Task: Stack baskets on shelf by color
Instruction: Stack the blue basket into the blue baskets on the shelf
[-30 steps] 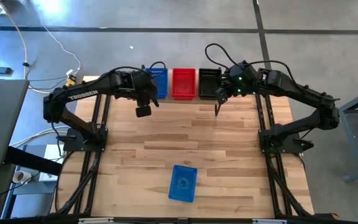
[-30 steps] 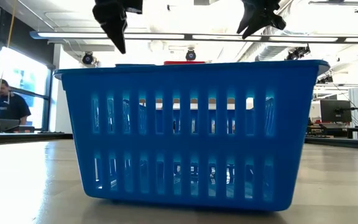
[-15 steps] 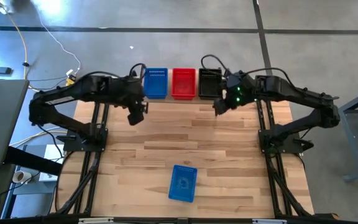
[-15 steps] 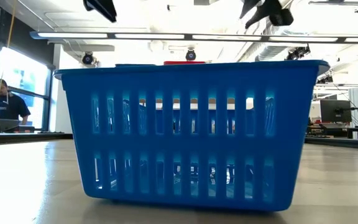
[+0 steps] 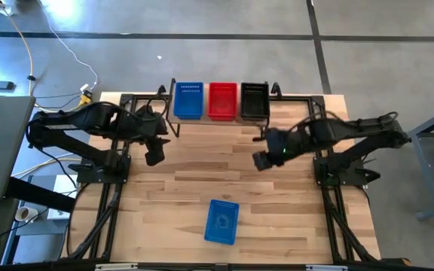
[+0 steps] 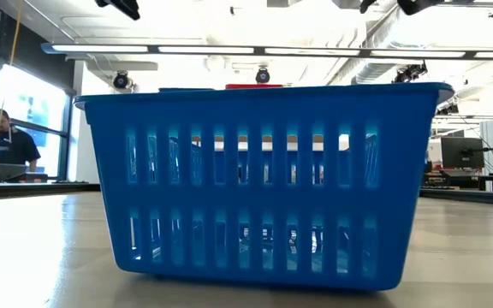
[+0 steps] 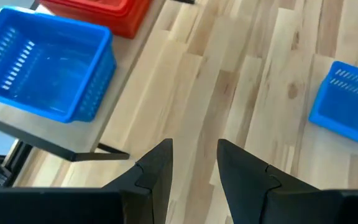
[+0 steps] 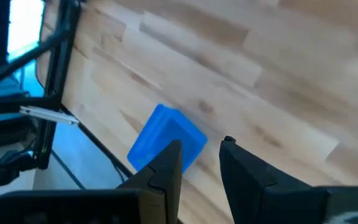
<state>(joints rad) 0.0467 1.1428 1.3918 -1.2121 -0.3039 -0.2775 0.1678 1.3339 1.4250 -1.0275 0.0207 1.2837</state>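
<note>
Both arms had been drawn back from the shelf (image 5: pixel 221 120). The left claw (image 7: pixel 193 163) and right claw (image 8: pixel 201 160) were held empty, narrowly parted. The lone blue basket (image 5: pixel 221 221), low centre, should be gripped by its rim.

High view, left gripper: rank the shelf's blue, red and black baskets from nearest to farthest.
From the left gripper:
1. Blue basket, the shelf's left end.
2. Red basket, middle.
3. Black basket, right end.

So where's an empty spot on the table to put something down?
The bare wood between the small light-wood shelf and the lone blue mesh basket is free, as is either side of that basket. The shelf top is crowded with blue, red and black baskets.
</note>
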